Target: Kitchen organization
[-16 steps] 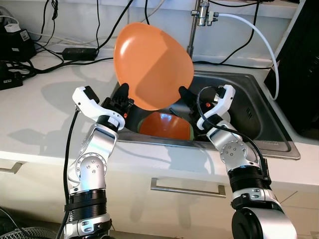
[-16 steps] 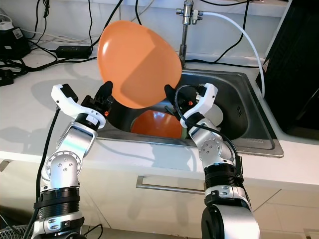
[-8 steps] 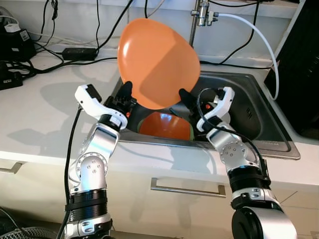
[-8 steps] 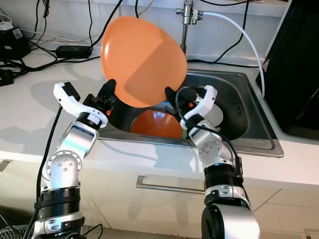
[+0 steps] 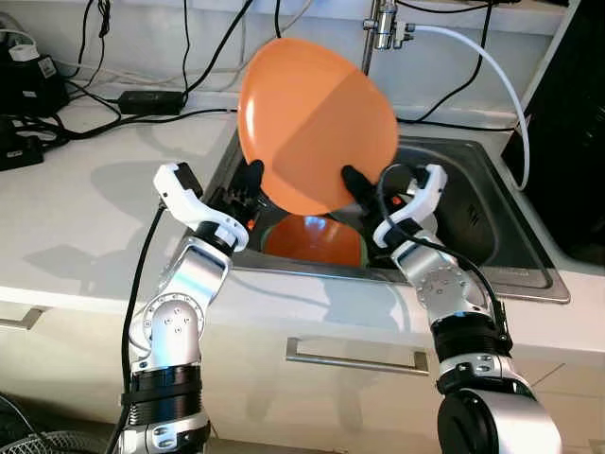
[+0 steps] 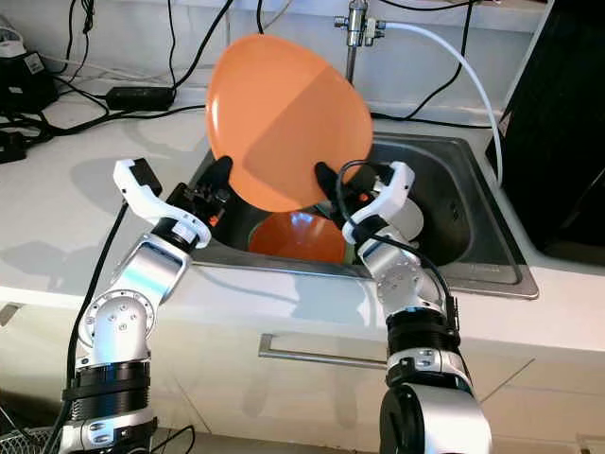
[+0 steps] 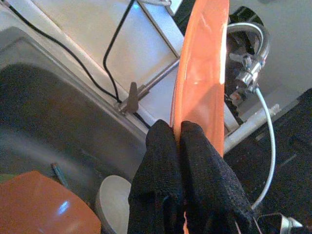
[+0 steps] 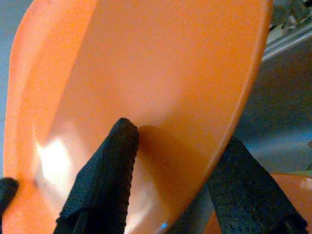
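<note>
A large orange plate point(image 5: 317, 123) is held up on edge above the steel sink point(image 5: 473, 227), tilted, with both grippers on its lower rim. My left gripper point(image 5: 250, 180) is shut on the plate's left lower rim; in the left wrist view its fingers point(image 7: 161, 146) pinch the thin edge. My right gripper point(image 5: 354, 183) is open around the right lower rim, with one finger point(image 8: 114, 161) on the plate's face and the other behind it. An orange bowl point(image 5: 312, 238) lies in the sink right below the plate.
A white cup point(image 6: 408, 218) sits in the sink beside the bowl. The faucet point(image 5: 380, 28) and its white hose rise just behind the plate. Black cables and a power adapter point(image 5: 151, 99) lie on the white counter at left. A black appliance point(image 5: 577, 123) stands at right.
The plate has shifted to the right, closer to the faucet, with both grippers still on it. The left arm has swung right with it; the right arm has barely moved.
</note>
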Controlling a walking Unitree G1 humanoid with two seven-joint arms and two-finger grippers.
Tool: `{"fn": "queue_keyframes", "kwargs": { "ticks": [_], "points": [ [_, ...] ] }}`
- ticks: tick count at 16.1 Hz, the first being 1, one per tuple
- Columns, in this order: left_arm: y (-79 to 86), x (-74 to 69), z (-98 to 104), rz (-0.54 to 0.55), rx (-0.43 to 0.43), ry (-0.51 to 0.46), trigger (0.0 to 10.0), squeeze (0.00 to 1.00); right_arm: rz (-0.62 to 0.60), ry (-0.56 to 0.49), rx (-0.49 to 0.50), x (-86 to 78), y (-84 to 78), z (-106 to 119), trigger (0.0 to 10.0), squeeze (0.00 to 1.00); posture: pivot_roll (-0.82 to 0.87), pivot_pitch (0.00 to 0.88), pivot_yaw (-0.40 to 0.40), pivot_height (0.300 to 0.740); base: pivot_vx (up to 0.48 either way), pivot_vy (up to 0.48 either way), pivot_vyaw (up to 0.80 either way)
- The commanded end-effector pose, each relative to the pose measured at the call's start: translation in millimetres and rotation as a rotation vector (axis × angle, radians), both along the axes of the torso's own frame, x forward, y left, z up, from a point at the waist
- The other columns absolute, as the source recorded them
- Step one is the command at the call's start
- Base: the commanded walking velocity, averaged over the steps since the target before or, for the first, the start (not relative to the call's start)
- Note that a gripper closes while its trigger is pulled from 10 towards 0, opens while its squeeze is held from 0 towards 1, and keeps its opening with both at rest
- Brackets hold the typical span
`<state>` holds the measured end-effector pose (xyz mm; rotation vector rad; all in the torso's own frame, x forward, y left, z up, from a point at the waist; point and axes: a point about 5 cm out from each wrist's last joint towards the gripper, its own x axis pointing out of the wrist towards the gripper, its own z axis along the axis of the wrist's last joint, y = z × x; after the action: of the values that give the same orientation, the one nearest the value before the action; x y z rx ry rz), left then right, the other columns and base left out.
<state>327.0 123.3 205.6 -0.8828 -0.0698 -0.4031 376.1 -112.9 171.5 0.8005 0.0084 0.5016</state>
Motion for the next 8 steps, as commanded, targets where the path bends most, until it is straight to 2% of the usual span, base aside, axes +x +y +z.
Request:
{"fn": "queue_keyframes", "kwargs": {
  "ticks": [1,3,4,5,6,8],
  "points": [
    [-4.9,-3.7,9.0,-0.033,0.021,-0.052,10.0,0.0,-0.012,-0.031,0.034,4.5,0.0,13.4,10.0,0.0,0.13,0.0,0.007,0.74,0.0,0.0,0.0],
    [-4.6,-3.6,7.5,-0.031,0.029,-0.044,10.0,0.0,-0.018,-0.038,0.051,4.9,-1.8,15.8,10.0,0.0,0.13,0.0,0.007,0.74,0.0,0.0,0.0],
    [-4.0,-3.2,6.1,-0.027,0.036,-0.037,10.0,0.0,-0.02,-0.044,0.061,4.9,-2.5,17.1,8.9,0.0,0.12,0.0,0.007,0.74,0.0,0.0,0.0],
    [-3.7,-2.8,5.2,-0.024,0.04,-0.031,10.0,0.0,-0.021,-0.045,0.066,5.0,-2.7,17.5,4.2,0.0,0.13,0.0,0.007,0.74,0.0,0.0,0.0],
    [-2.4,-1.8,2.5,-0.012,0.049,-0.017,10.0,0.0,-0.023,-0.053,0.085,5.0,-3.2,19.5,0.0,0.0,0.12,0.0,0.007,0.74,0.0,0.0,0.0],
    [-1.3,-1.0,-2.0,-0.004,0.058,0.003,10.0,0.0,-0.026,-0.063,0.125,5.2,-4.4,24.1,0.0,0.0,0.12,0.0,0.007,0.74,0.0,0.0,0.0]
  ]
}}
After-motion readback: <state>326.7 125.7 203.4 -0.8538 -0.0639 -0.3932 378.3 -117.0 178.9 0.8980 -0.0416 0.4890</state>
